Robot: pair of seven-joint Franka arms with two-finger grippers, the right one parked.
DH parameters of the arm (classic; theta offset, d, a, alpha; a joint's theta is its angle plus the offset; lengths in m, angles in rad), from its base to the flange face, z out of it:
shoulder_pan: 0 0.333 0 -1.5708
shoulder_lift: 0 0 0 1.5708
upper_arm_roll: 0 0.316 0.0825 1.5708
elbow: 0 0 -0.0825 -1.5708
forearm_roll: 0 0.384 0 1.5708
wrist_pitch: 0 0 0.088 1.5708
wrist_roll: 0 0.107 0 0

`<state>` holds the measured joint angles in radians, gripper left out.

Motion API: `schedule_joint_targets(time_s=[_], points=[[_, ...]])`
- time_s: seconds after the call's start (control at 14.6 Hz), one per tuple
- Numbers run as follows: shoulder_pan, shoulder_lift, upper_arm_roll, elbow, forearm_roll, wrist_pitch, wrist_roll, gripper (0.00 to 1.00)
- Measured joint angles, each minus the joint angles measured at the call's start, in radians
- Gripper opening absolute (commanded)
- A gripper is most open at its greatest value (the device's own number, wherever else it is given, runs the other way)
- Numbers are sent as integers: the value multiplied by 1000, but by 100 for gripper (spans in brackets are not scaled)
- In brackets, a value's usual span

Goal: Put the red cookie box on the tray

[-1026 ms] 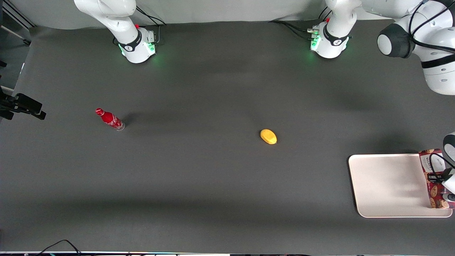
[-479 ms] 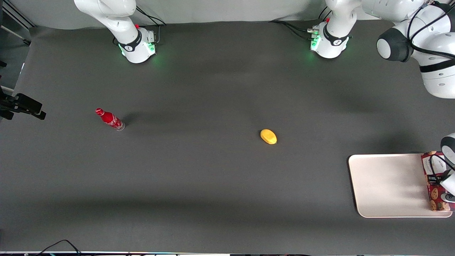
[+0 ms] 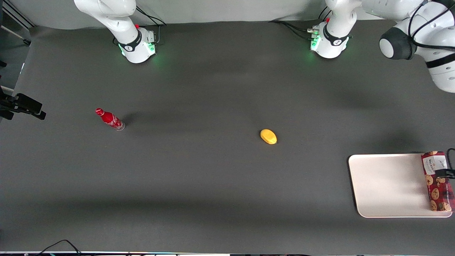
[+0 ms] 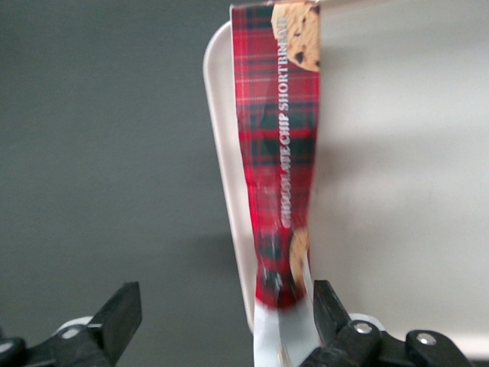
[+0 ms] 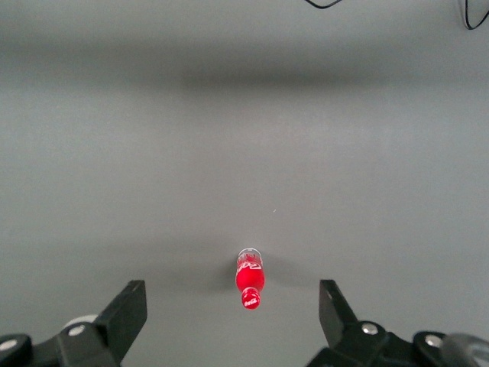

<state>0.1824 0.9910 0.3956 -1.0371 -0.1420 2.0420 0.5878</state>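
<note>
With its fingers spread wide and holding nothing, the gripper hangs just above the red cookie box, which lies along the tray edge, its long axis running from six toward twelve o'clock.

Readable on the long side of the red cookie box, in pale capitals running lengthwise over the plaid: "CHOCOLATE CHIP SHORTBREAD" — partly smeared toward one end. On the white patch at the end of the same box in the front view: dark print, possibly "WALKERS", too small to confirm. On the small red bottle toward the parked arm's end of the surface: a white script logo, visible also from the right wrist — not legible letter by letter. Nothing written on the tray. On the claw, open with the box's end between its fingers: no markings.
</note>
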Motion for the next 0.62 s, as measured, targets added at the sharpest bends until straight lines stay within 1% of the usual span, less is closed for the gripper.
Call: schedule_joint_targets(time_s=[0.14,0.34,0.62], points=[[-11,-67,27,30,0,-130,2,100],[-33,-195,37,41,0,-303,0,100],[-69,-357,38,41,2,-504,-93,100]])
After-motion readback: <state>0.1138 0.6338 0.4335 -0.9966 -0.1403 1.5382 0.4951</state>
